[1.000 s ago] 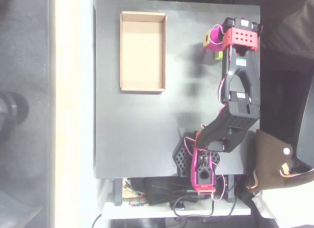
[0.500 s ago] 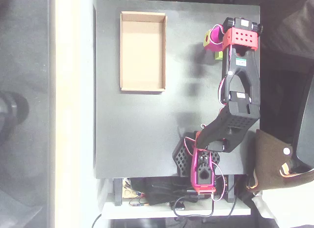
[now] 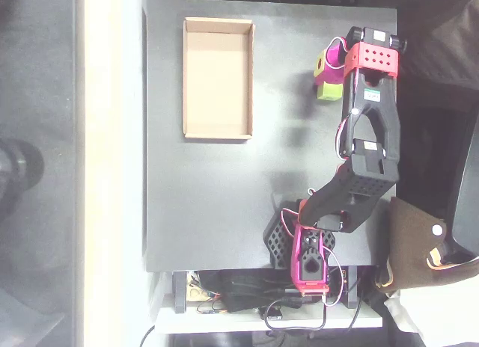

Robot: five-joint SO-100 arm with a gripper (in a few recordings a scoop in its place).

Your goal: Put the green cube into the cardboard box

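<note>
Right now your overhead view looks straight down on a matte black desk (image 3: 209, 190) with a flat, even surface. Near its upper left lies the cardboard box (image 3: 218, 78), a shallow tan tray with low, thin walls, no lid and a plain bare floor, its long side running up and down the picture.

Well apart from it, towards the upper right of the desk, you see the magenta end effector (image 3: 326, 69), a rounded plastic piece with a yellow-green patch on its left face. Just beneath it, touching or nearly touching it, a lime-coloured block with flat, plain faces sticks out: this looks like the green cube (image 3: 328, 91), sitting at the lower edge of the magenta part. From this angle you cannot tell whether the end effector is clamped on the cube or merely stands over it, since the fingers are hidden beneath the wrist.

Behind the end effector comes a red plastic wrist plate (image 3: 372, 57) pierced with a grid of small round holes. From there the black, blocky arm links (image 3: 367, 149) run down the right side of the desk, with thin wires looping along them, to a magenta and black perforated base (image 3: 303, 250) at the desk's lower edge.
</note>
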